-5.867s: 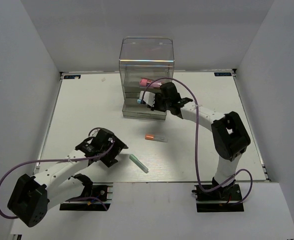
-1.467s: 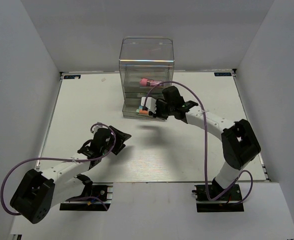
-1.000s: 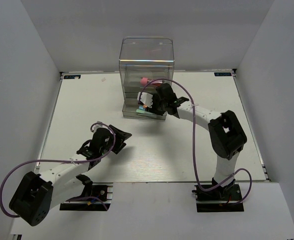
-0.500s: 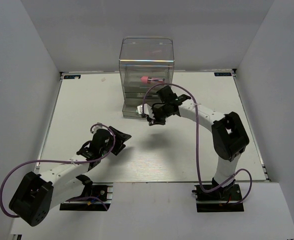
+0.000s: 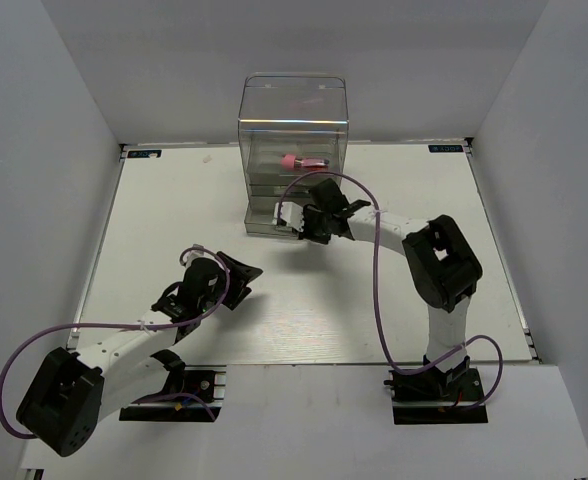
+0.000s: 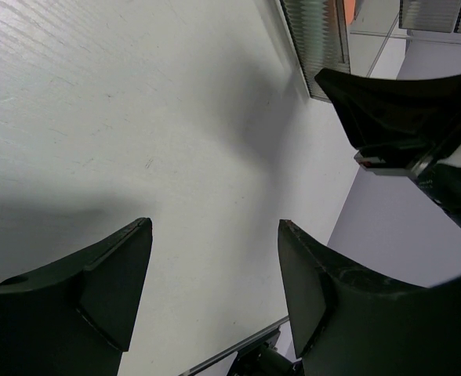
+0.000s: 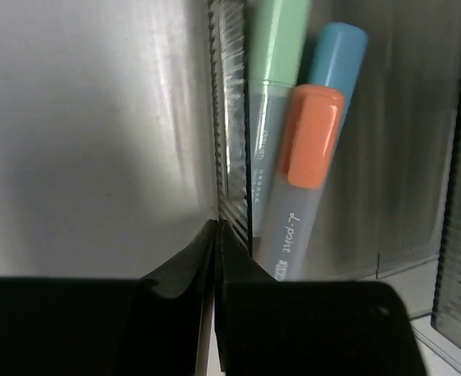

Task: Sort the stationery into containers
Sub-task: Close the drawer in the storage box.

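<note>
The clear smoky-grey organiser (image 5: 292, 130) stands at the back centre. A pink-red marker (image 5: 302, 161) lies in its top compartment. My right gripper (image 5: 305, 225) is shut and empty, its tips against the ribbed front wall (image 7: 229, 117) of the bottom drawer (image 5: 272, 220). In the right wrist view the gripper (image 7: 217, 225) touches that wall, and behind it lie a green marker (image 7: 274, 47), a light blue marker (image 7: 336, 47) and an orange-capped marker (image 7: 313, 137). My left gripper (image 5: 240, 280) is open and empty over the table, well short of the organiser. No pens show on the table.
White walls close in the table (image 5: 174, 220) on the left, back and right. In the left wrist view my open left gripper (image 6: 215, 227) hovers above bare table, with the organiser's base (image 6: 317, 39) and the right arm's dark body (image 6: 403, 110) ahead.
The two markers lying on the table earlier are gone from it. The right gripper drew back from the drawer, then came forward against its front. The drawer sticks out as far as before. The left arm rose and now holds still.
</note>
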`<state>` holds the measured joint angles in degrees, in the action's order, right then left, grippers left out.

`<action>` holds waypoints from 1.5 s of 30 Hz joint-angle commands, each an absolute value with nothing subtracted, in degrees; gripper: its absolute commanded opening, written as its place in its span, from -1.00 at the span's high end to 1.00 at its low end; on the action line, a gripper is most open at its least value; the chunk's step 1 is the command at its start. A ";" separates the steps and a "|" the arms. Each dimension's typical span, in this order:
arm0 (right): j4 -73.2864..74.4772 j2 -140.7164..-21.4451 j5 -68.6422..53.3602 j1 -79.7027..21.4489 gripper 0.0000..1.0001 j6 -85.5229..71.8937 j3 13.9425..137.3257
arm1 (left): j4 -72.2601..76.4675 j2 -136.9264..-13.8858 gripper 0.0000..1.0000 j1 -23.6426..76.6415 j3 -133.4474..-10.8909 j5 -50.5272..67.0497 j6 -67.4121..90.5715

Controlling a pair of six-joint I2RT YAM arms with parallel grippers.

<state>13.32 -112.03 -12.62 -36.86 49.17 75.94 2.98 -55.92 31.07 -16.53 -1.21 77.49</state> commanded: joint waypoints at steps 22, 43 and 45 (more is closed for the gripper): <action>-10.11 -117.95 4.84 -36.65 0.86 48.07 77.78 | -1.05 -52.47 -0.48 30.85 -15.82 -2.37 76.90; -16.34 -121.82 4.22 -36.56 0.80 54.75 80.07 | -4.39 -49.66 -0.48 30.85 -15.82 -2.90 76.90; -16.61 -121.99 3.69 -36.48 0.80 55.37 80.24 | -4.39 -49.66 -0.48 30.85 -15.82 -2.90 76.90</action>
<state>-12.23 -121.34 4.80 -36.75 53.30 78.22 -3.51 -50.68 31.07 -16.23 -2.31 77.38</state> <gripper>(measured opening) 0.101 0.740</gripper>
